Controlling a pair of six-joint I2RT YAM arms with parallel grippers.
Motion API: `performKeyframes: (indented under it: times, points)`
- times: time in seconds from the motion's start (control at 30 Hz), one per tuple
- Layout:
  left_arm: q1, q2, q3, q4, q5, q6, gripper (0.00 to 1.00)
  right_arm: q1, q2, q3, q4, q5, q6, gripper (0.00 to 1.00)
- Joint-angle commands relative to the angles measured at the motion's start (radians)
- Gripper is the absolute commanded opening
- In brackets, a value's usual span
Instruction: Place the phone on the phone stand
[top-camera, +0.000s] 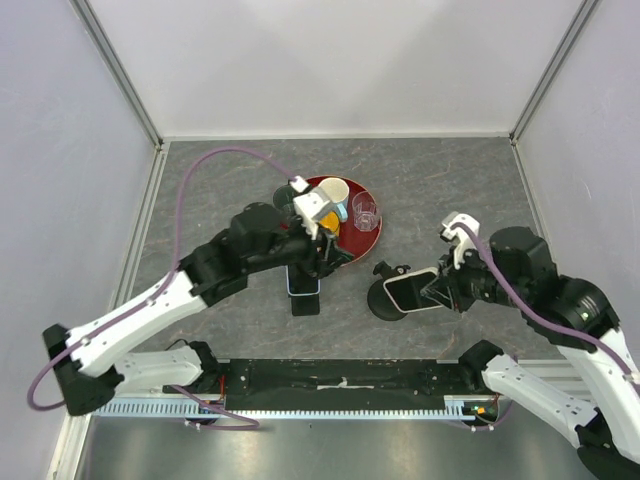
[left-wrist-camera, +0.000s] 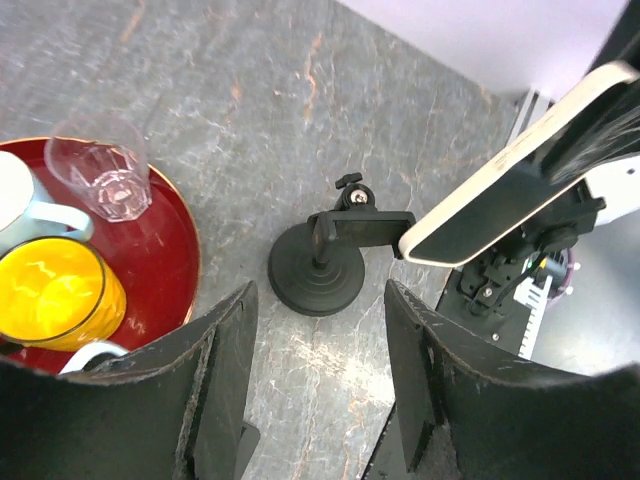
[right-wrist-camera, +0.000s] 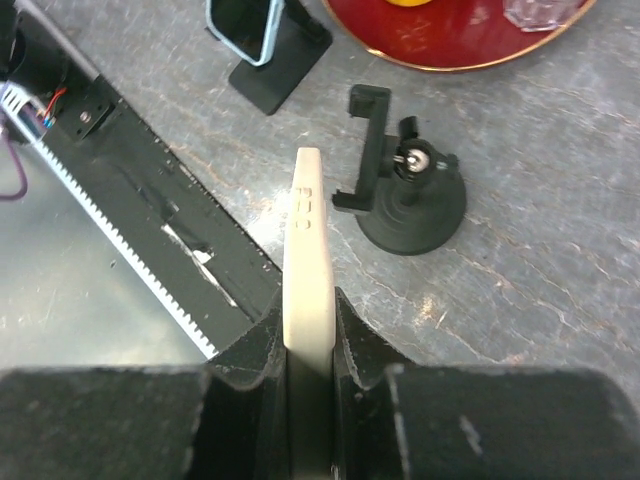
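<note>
Right gripper (right-wrist-camera: 308, 322): jaws clenched on one end of the cream phone (right-wrist-camera: 306, 225), which is held edge-up above the desk (right-wrist-camera: 520, 300).
Clamp stand (right-wrist-camera: 410, 205): round base set on the desk, just beside the cream phone's free end; cradle (right-wrist-camera: 368, 150) empty.
Blue-cased phone (top-camera: 303, 283): propped on a flat black stand (right-wrist-camera: 285, 75); this placement is judged done.
Left gripper (left-wrist-camera: 320, 305): jaws released, nothing between them, above that phone.
Red tray (top-camera: 374, 238): cups carried.
Remaining: cream phone to be seated in the cradle.
</note>
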Motion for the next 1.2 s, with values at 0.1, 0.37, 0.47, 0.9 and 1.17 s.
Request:
performKeyframes:
  times: [0.1,0.37,0.47,0.9,1.17]
  points:
    - [0.023,-0.195,-0.13,0.029,-0.002,-0.109,0.6,0.004,0.155,0.105,0.13,-0.229,-0.147,0.0]
    - [0.025,-0.265,-0.207,0.071,0.044,-0.165,0.6,0.019,0.371,0.22,0.1,-0.205,-0.203,0.0]
    - [0.025,-0.273,-0.222,0.086,0.067,-0.176,0.6,0.074,0.439,0.246,0.06,-0.117,-0.24,0.0]
    - [0.025,-0.178,-0.158,0.08,0.089,-0.175,0.59,0.189,0.46,0.291,0.008,-0.028,-0.144,0.0]
    - [0.025,0.011,-0.118,0.181,0.011,-0.149,0.52,0.189,0.332,0.6,-0.179,0.365,0.155,0.0]
